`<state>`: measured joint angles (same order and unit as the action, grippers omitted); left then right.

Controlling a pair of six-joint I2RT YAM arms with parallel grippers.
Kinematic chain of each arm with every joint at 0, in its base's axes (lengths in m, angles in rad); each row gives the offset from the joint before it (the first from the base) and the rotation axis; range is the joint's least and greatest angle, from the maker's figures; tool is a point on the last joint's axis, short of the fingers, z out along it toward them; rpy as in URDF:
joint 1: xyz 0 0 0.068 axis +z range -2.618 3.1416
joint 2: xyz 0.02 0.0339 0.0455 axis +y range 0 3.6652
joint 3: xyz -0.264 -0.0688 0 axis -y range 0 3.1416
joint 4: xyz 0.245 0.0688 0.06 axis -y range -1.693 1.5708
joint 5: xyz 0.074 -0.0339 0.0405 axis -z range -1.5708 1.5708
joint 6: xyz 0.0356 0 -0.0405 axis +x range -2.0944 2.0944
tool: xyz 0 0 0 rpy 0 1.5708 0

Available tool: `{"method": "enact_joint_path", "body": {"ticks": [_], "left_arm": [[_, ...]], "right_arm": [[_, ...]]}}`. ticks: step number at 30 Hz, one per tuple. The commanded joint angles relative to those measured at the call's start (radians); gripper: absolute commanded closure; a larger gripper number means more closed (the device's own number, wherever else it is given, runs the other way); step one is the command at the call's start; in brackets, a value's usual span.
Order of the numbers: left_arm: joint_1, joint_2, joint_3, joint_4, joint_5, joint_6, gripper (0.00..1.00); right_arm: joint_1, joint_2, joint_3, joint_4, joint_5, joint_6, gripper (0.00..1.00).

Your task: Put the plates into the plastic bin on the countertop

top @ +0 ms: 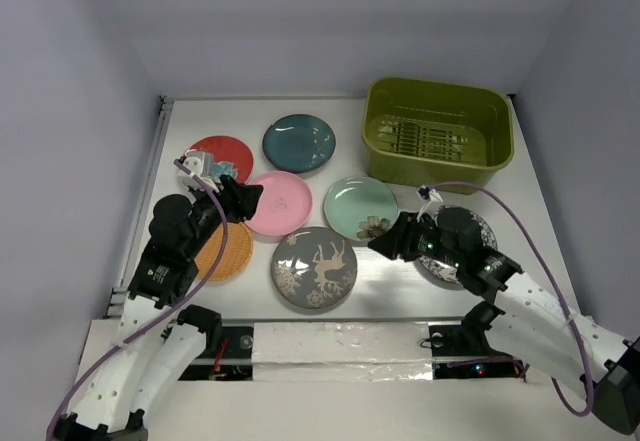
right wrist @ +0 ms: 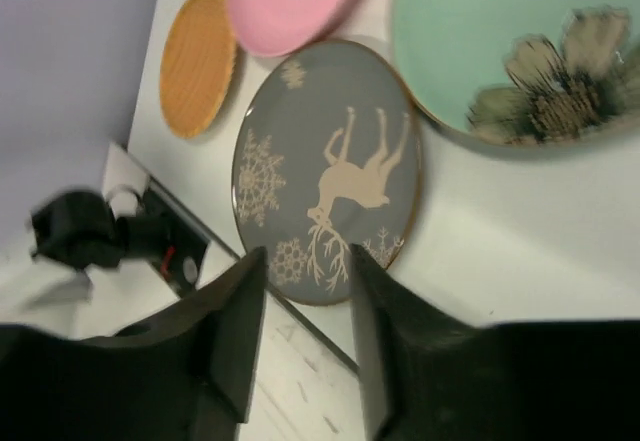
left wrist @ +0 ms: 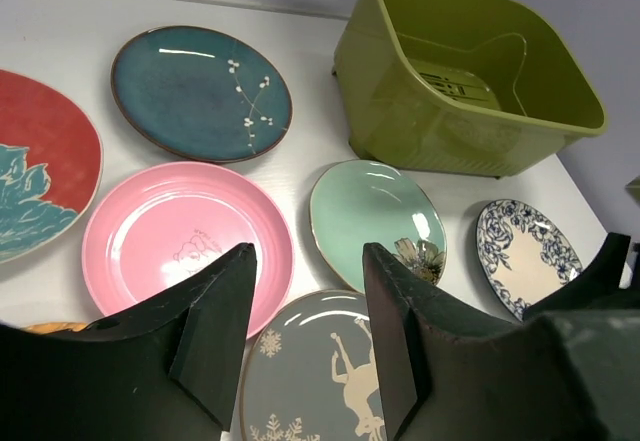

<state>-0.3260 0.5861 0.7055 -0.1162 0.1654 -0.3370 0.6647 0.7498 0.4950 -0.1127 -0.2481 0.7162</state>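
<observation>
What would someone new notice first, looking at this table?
Colourful plates lie spread across the white countertop, with the grey deer plate at the near middle. The olive-green bin stands at the far right, no plate in it. The left fingers and the right fingers hover open above the plates, holding nothing.

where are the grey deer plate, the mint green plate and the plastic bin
grey deer plate [top: 322,263]: top view, on its middle, at the deer
mint green plate [top: 358,204]: top view, on its bare centre
plastic bin [left wrist: 420,126]: left wrist view, on its outer side wall
</observation>
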Motion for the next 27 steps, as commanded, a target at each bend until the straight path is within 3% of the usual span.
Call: {"method": "enact_joint_path", "body": {"ticks": [1, 2, 3, 5, 6, 7, 8, 9, 10, 11, 13, 15, 20, 24, 27], "left_arm": [[-0.002, -0.005, 0.002, 0.047, 0.013, 0.016, 0.56], [-0.002, -0.003, 0.002, 0.047, 0.014, 0.019, 0.56], [-0.002, -0.003, 0.002, 0.049, 0.014, 0.019, 0.56], [-0.002, -0.005, 0.003, 0.055, 0.014, 0.019, 0.6], [-0.002, -0.008, 0.003, 0.058, 0.016, 0.018, 0.74], [-0.002, -0.011, 0.002, 0.061, 0.016, 0.019, 0.8], [-0.002, -0.022, 0.0, 0.069, 0.008, 0.021, 0.87], [-0.002, -0.026, -0.003, 0.07, 0.0, 0.021, 1.0], [-0.002, -0.031, -0.003, 0.069, -0.009, 0.016, 1.0], [-0.002, -0.034, -0.003, 0.063, -0.023, 0.016, 1.0], [-0.002, -0.034, -0.003, 0.056, -0.032, 0.013, 1.0], [-0.002, -0.032, -0.001, 0.052, -0.032, 0.012, 1.0], [-0.002, -0.032, -0.001, 0.044, -0.046, 0.012, 1.0], [-0.002, -0.034, -0.001, 0.043, -0.055, 0.012, 0.82], [-0.002, -0.035, -0.003, 0.043, -0.055, 0.012, 0.78]], "right_arm": [[0.007, -0.02, -0.042, 0.097, 0.055, 0.095, 0.6], [0.007, -0.012, -0.067, 0.097, 0.058, 0.106, 0.76], [0.007, 0.006, -0.078, 0.1, 0.061, 0.106, 1.0], [0.007, 0.022, -0.098, 0.14, 0.07, 0.111, 1.0], [0.007, 0.045, -0.111, 0.157, 0.069, 0.114, 1.0], [0.007, 0.057, -0.121, 0.204, 0.053, 0.121, 1.0], [0.007, 0.072, -0.128, 0.229, 0.047, 0.143, 0.96], [0.007, 0.089, -0.145, 0.255, 0.041, 0.152, 0.89], [0.007, 0.124, -0.153, 0.304, 0.027, 0.16, 0.79], [0.016, 0.143, -0.159, 0.326, 0.027, 0.17, 0.58], [0.016, 0.178, -0.176, 0.373, 0.03, 0.177, 0.44], [0.016, 0.241, -0.185, 0.404, 0.033, 0.189, 0.35], [0.026, 0.41, -0.211, 0.577, 0.004, 0.222, 0.34], [0.044, 0.577, -0.202, 0.703, -0.025, 0.239, 0.35], [0.053, 0.692, -0.203, 0.803, -0.045, 0.262, 0.39]]}}
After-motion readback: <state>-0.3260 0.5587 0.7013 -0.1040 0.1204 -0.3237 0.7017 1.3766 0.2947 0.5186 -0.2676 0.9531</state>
